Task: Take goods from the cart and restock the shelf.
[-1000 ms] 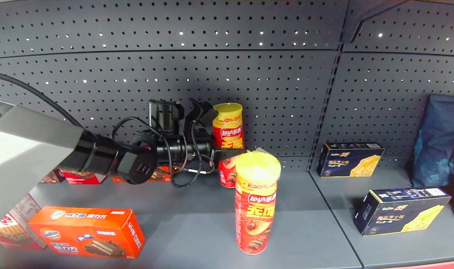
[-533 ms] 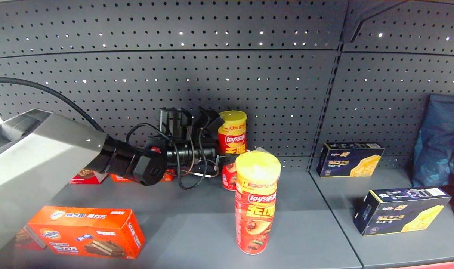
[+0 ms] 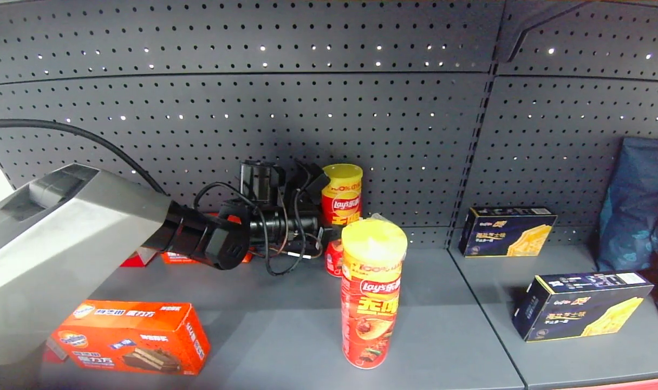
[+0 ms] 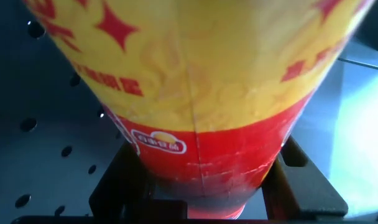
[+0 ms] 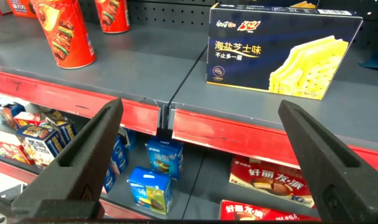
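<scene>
A red chips can with a yellow lid [image 3: 342,195] stands upright at the back of the grey shelf [image 3: 285,325], close to the pegboard. My left gripper [image 3: 329,215] is shut on its middle from the left. In the left wrist view the can [image 4: 201,93] sits between the black fingers [image 4: 120,186]. Its base is partly hidden behind a second, matching can [image 3: 373,292] standing nearer the front edge. My right gripper [image 5: 204,168] hangs open in front of the shelf edge, with nothing in it, facing a navy cracker box [image 5: 279,50].
An orange cake box [image 3: 128,336] lies at the front left, with red boxes [image 3: 171,257] behind the arm. Two navy boxes [image 3: 505,230] [image 3: 583,303] and a dark blue bag [image 3: 640,200] are on the right bay. Lower shelves hold more goods [image 5: 155,180].
My left arm has carried the held can lower and deeper, to the right, toward the pegboard. The front can and the boxes have not moved.
</scene>
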